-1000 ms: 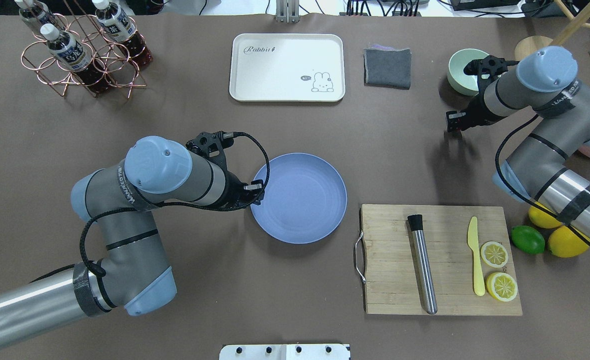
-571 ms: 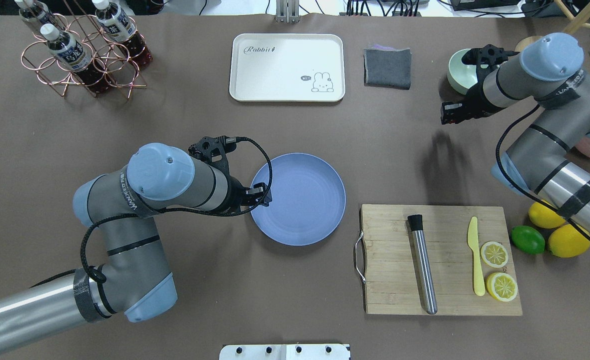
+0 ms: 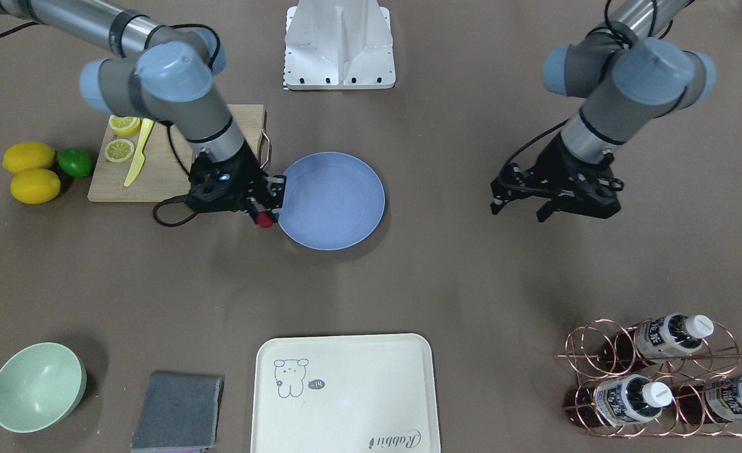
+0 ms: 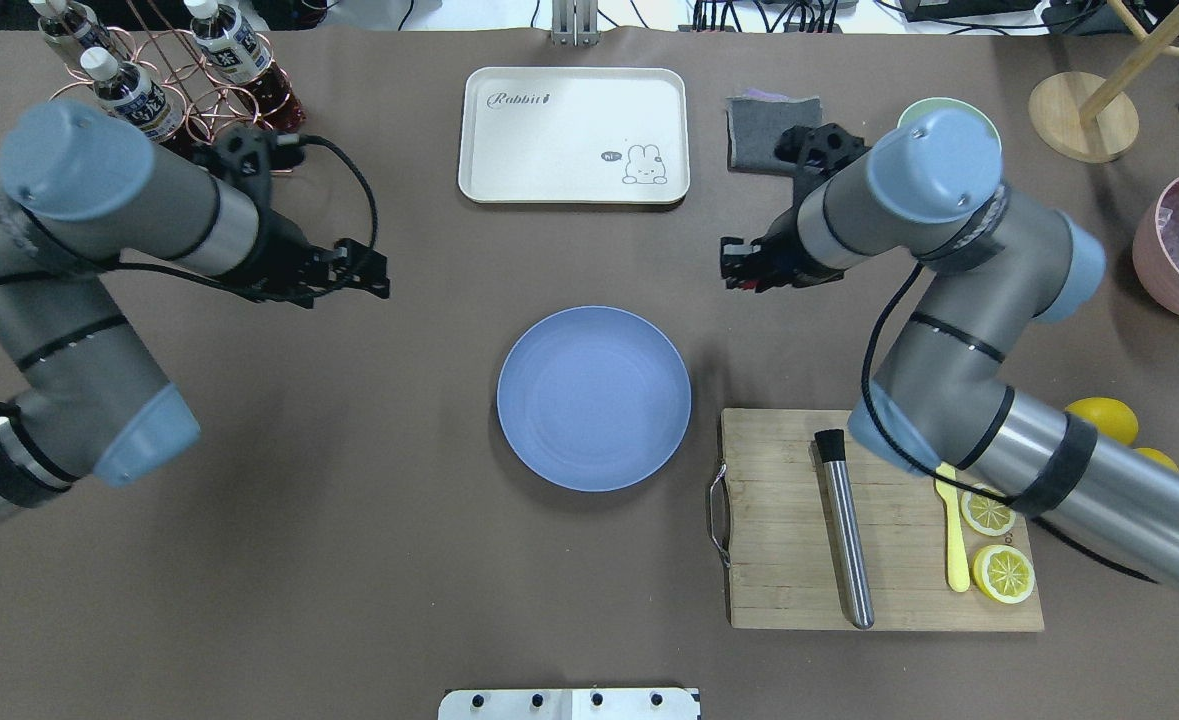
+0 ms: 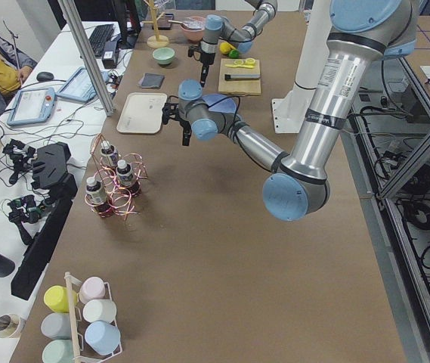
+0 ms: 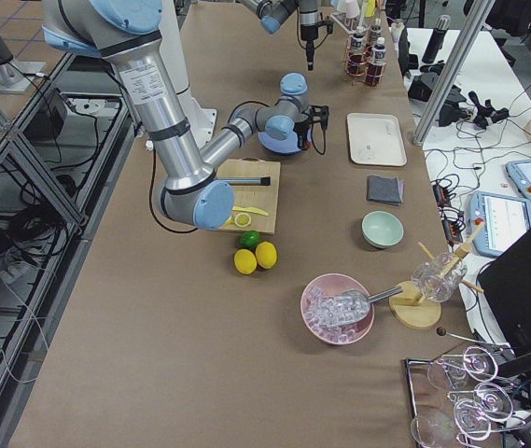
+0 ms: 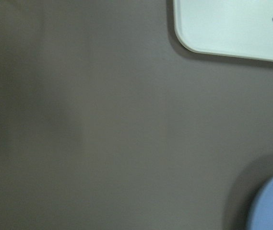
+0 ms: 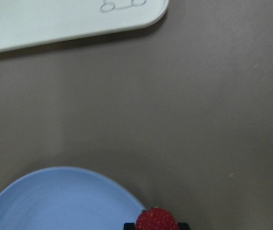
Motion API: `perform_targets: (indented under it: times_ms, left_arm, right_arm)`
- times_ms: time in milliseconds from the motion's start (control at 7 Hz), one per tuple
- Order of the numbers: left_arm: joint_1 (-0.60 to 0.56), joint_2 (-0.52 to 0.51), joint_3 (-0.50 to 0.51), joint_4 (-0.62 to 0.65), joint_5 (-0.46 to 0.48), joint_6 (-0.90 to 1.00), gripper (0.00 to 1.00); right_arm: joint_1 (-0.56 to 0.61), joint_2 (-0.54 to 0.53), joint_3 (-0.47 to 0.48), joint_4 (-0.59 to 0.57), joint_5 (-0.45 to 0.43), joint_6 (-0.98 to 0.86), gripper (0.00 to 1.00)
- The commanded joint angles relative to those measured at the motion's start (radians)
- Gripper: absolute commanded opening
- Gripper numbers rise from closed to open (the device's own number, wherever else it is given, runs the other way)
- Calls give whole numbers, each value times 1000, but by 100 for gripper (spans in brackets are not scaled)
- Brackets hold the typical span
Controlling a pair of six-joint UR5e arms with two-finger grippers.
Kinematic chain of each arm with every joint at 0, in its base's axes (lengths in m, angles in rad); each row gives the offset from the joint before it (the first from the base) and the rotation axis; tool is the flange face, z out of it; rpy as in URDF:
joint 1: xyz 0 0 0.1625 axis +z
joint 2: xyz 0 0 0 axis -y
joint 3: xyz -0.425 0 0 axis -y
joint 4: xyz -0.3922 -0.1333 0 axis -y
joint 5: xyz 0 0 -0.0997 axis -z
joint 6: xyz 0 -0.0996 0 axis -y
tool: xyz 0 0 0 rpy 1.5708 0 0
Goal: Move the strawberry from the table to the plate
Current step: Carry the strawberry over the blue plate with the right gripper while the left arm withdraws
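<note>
The strawberry [image 3: 264, 219], small and red, is held in my right gripper [image 3: 262, 215], which is shut on it. It hangs above the table [image 4: 349, 560] just outside the rim of the blue-grey plate [image 4: 594, 397], on the plate's far right side. In the right wrist view the strawberry [image 8: 157, 220] sits between the fingertips at the bottom edge, and the plate [image 8: 54, 203] shows at lower left. The plate has nothing on it. My left gripper [image 3: 518, 211] is open and holds nothing, off to the plate's left and up above the table.
Behind the plate lies a cream tray [image 4: 574, 135], with a grey cloth [image 4: 774, 130] beside it. A cutting board [image 4: 879, 520] with a metal muddler, yellow knife and lemon slices is at front right. A bottle rack [image 4: 149, 100] stands at back left, a green bowl [image 3: 37, 387] at back right.
My left gripper has pulled away from the plate's left edge toward the back left. My right arm has swung from near the green bowl to beside the plate.
</note>
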Motion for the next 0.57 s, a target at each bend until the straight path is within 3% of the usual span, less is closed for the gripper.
perform_targets:
  times_ms: [0, 143, 286, 429]
  left_arm:
    - [-89, 57, 16, -1, -60, 109, 97]
    - [-91, 60, 16, -1, -60, 109, 97]
    - [-89, 64, 13, -1, -60, 106, 97]
    - [-91, 66, 8, -1, -63, 106, 97]
  right_arm:
    - [-158, 96, -78, -26, -135, 75, 0]
    - [-169, 126, -120, -20, -151, 94, 41]
    - [-160, 115, -109, -15, -146, 82, 99]
    - [-135, 115, -85, -26, -123, 80, 100]
